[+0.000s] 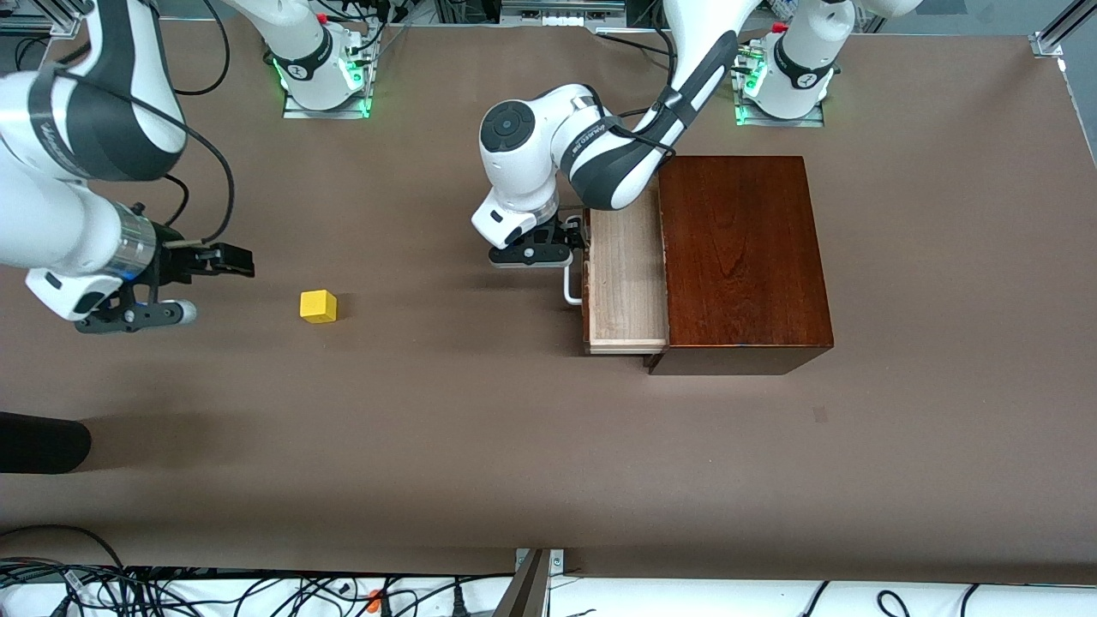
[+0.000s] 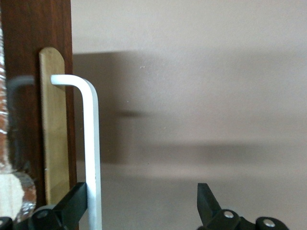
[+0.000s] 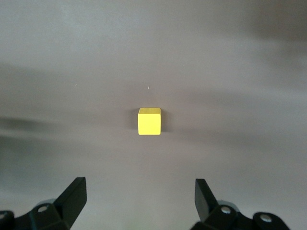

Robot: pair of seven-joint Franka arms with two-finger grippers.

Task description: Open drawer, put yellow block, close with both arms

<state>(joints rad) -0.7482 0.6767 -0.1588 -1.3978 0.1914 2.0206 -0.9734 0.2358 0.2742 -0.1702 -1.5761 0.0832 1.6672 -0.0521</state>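
At the drawer (image 1: pixel 626 278) front, my left gripper (image 1: pixel 561 240) sits spread around the white handle (image 2: pixel 91 143), tray slid out, while my right gripper (image 1: pixel 193 287), spread too, needs to close on the yellow block (image 1: pixel 318 306) at its three o'clock.

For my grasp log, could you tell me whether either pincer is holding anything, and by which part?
Nothing is held. The left pincer is open, one finger beside the drawer's white loop handle. The right pincer is open, short of the yellow block.
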